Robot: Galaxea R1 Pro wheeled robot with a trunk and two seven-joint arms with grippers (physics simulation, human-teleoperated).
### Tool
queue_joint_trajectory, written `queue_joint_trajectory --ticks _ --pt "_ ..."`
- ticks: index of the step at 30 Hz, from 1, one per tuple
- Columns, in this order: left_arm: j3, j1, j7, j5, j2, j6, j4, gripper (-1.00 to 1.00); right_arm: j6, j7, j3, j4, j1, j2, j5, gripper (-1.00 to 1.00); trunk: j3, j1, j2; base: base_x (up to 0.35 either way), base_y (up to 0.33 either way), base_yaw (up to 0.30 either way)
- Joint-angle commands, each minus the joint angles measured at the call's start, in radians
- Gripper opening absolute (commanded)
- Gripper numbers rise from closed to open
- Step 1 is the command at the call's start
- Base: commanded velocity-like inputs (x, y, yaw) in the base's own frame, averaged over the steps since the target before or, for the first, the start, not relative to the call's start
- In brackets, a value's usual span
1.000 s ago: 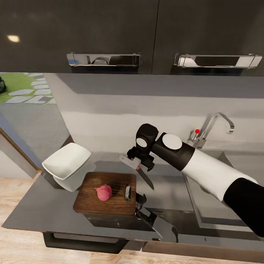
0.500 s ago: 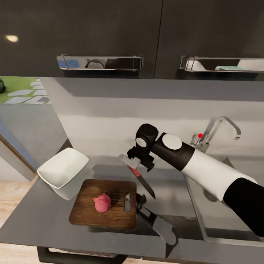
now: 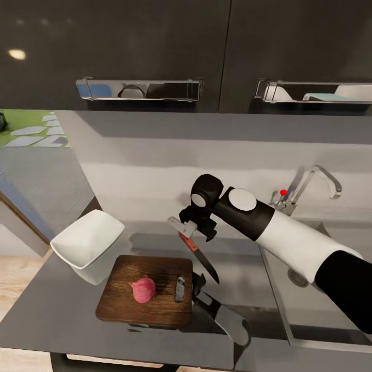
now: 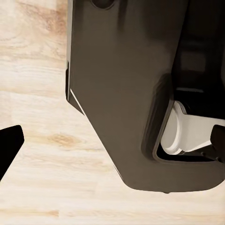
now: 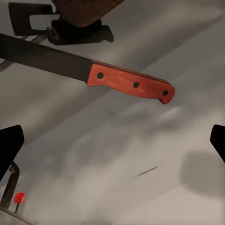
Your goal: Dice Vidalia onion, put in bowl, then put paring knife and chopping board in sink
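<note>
The pink-red Vidalia onion (image 3: 143,289) rests on the brown chopping board (image 3: 155,302), which lies on the grey countertop (image 3: 57,310). The white bowl (image 3: 87,242) stands just left of the board's far corner. My right gripper (image 3: 199,227) hovers above the counter, behind the board's right end, open near the paring knife (image 3: 199,256). Its dark blade slants down towards the board. The right wrist view shows the red-brown handle (image 5: 131,84) ahead of the right gripper (image 5: 112,143). My left gripper (image 4: 112,143) is open over the wood floor. The sink (image 3: 330,305) lies at the right.
The chrome tap (image 3: 312,178) with its red knob (image 3: 283,192) stands behind the sink. Dark upper cabinets with steel handles (image 3: 139,89) hang overhead. A dark and grey shape (image 3: 222,315), seemingly my arm's reflection, shows by the board's right edge.
The whole head picture has shifted slightly, so the camera moved. My right arm and the knife keep the same pose, and the onion stays on the board.
</note>
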State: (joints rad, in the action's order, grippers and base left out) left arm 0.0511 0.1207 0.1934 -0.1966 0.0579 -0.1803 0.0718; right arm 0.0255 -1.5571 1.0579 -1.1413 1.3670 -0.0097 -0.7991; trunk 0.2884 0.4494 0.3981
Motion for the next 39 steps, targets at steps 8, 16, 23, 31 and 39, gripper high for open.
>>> queue_joint_trajectory --ticks 8,16,23,31,39 --pt "0.006 0.002 0.006 -0.01 0.0 -0.007 0.005 1.0 -0.013 -0.001 0.002 -0.001 0.001 0.003 -0.005 1.0 0.002 0.001 0.002 0.037 0.0 0.0" --pt "0.006 0.002 0.006 -0.009 0.0 -0.007 0.005 1.0 0.015 0.007 0.005 0.001 0.001 -0.005 -0.003 1.0 0.002 0.001 0.002 0.047 0.0 0.0" --pt "0.006 0.002 0.006 -0.009 0.0 -0.007 0.005 1.0 0.069 0.011 0.026 0.008 0.0 0.002 0.001 1.0 0.002 0.001 0.002 0.001 0.0 0.0" --pt "0.006 0.002 0.006 -0.009 0.0 -0.007 0.005 1.0 0.063 0.108 0.103 0.027 0.0 0.012 0.001 1.0 0.002 0.001 0.002 0.0 0.0 0.0" --pt "0.006 0.002 0.006 -0.009 0.0 -0.007 0.005 1.0 0.069 0.118 0.108 0.029 0.0 0.013 0.002 1.0 0.002 0.001 0.002 0.0 0.0 0.0"
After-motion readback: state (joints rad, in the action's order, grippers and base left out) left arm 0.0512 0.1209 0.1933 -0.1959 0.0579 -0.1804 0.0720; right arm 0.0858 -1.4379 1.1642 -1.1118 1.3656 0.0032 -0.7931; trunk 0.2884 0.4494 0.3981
